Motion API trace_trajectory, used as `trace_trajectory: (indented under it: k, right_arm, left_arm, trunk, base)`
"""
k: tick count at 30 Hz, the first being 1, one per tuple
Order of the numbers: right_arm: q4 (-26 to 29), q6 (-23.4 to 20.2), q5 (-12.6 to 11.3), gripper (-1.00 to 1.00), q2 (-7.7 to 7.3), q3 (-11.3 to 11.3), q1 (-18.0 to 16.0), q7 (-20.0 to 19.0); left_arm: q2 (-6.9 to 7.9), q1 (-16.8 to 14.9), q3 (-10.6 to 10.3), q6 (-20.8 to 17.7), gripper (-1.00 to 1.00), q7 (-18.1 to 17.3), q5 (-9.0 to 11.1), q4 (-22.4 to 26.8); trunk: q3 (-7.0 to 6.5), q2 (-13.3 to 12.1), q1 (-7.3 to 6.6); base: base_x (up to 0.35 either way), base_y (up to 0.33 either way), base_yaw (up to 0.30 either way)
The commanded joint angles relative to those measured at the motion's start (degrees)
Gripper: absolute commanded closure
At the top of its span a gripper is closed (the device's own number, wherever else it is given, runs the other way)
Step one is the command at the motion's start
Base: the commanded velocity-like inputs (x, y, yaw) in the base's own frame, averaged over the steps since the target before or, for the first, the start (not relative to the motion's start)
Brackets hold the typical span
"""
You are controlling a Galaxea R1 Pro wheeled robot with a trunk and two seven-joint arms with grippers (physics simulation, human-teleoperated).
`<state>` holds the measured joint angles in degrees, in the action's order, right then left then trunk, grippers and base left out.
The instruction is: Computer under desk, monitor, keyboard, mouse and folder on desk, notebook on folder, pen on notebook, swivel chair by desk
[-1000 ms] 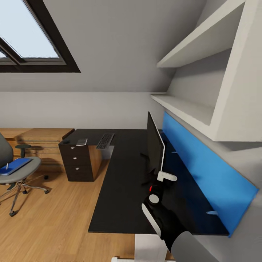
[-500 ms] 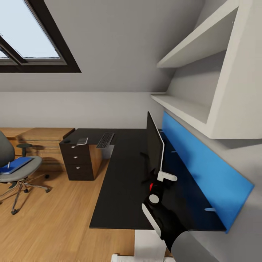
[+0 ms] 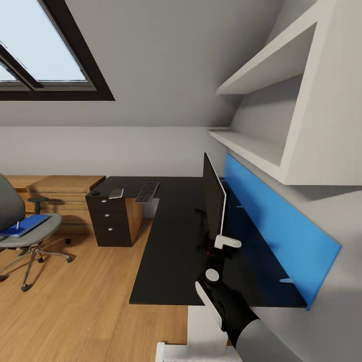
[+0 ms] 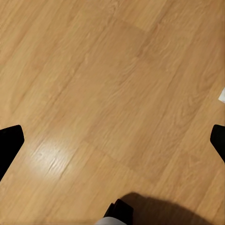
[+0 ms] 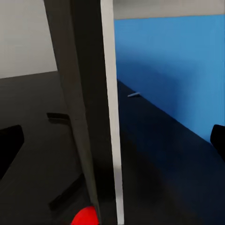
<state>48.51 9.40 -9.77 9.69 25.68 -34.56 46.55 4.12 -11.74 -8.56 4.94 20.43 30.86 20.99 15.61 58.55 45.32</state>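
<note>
The black monitor (image 3: 213, 201) stands edge-on on the glossy black desk (image 3: 171, 241). My right gripper (image 3: 221, 248) is open at its near edge, and the white-backed screen (image 5: 93, 108) runs between the wide-apart fingers. The keyboard (image 3: 147, 191) lies on the desk's far wing, with a light-grey notebook (image 3: 115, 193) beside it. At the left, the grey swivel chair (image 3: 17, 229) carries the blue folder (image 3: 22, 224). My left gripper (image 4: 112, 140) hangs open over bare wood floor. The computer and mouse are out of view.
A black drawer unit (image 3: 113, 221) stands under the desk's far end, with low wooden shelving (image 3: 60, 191) beyond it. A blue back panel (image 3: 274, 226) and white wall shelves (image 3: 261, 146) line the desk's right side. Wood floor (image 3: 75, 301) lies between chair and desk.
The whole picture has shifted slightly, so the camera has moved. My right gripper stays at the monitor's near edge, and nothing on the desk or chair has changed place.
</note>
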Motion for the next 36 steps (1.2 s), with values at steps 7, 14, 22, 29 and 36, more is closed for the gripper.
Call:
trace_trajectory:
  k: [7, 14, 22, 29, 36]
  right_arm:
    - [0.0, 0.53, -0.6, -1.0, -0.2, 0.16, -0.07, -0.93]
    - [-0.07, 0.53, -0.6, -1.0, -0.2, 0.18, -0.07, -1.01]
    - [-0.21, 0.53, -0.52, -1.0, -0.12, 0.24, -0.07, -1.1]
    - [-0.34, 0.53, -0.52, -1.0, -0.11, 0.26, -0.07, -1.11]
    - [-0.35, 0.53, -0.52, -1.0, -0.09, 0.33, -0.07, -1.11]
  left_arm:
    - [0.03, -0.04, -0.49, 0.24, -1.0, 0.31, 0.61, -0.41]
    - [0.01, -0.04, -0.49, 0.24, -1.0, 0.31, 0.61, -0.42]
    - [0.01, -0.04, -0.49, 0.24, -1.0, 0.31, 0.61, -0.42]
    - [0.01, -0.04, -0.49, 0.31, -1.0, 0.31, 0.61, -0.42]
    - [0.01, -0.04, -0.49, 0.26, -1.0, 0.31, 0.61, -0.42]
  trunk:
    - [0.08, 0.05, 0.0]
    - [0.08, 0.05, 0.0]
    - [0.08, 0.05, 0.0]
    - [0.08, 0.05, 0.0]
    - [0.08, 0.05, 0.0]
  base:
    - [0.146, 0.0, 0.0]
    - [0.108, 0.067, 0.0]
    - [0.118, 0.078, 0.0]
    - [0.14, 0.018, 0.0]
    - [0.022, 0.002, 0.0]
